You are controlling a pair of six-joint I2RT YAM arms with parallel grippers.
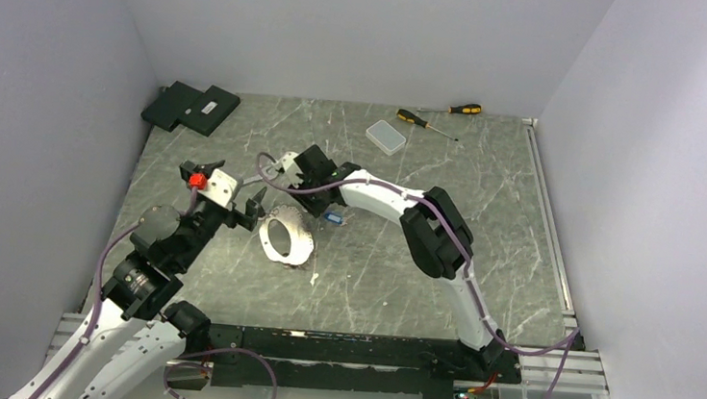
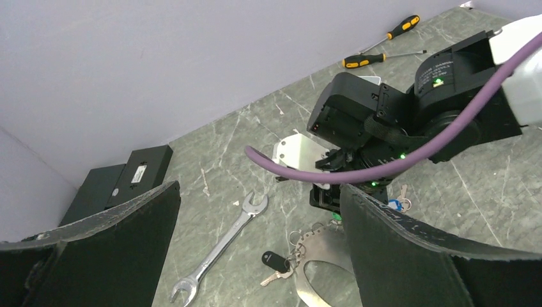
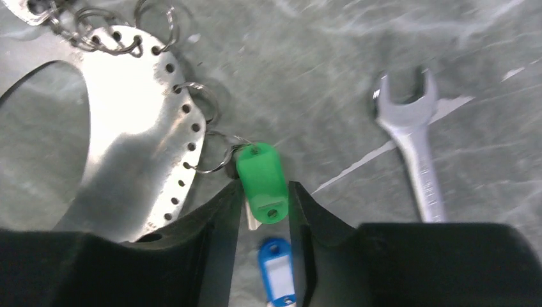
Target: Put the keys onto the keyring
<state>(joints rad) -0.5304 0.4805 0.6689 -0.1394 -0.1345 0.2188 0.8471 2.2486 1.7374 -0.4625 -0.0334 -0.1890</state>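
The green key tag (image 3: 259, 173) is linked by a split ring (image 3: 214, 157) to the perforated keyring (image 3: 140, 121), which lies flat mid-surface (image 3: 383, 38). The right hand (image 3: 264, 195) is opening around that tag, with a blue tag (image 3: 276, 275) beneath and a spanner (image 3: 409, 141) beside. The left hand (image 2: 259, 188) hovers nearby, wide open and empty.

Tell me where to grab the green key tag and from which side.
Pinch the green tag across its narrow width, on the long edges, at the free end. Come from above on the side away from the keyring, as the right tool is lined up: the tag lies flat, and its other end is tethered by a split ring.
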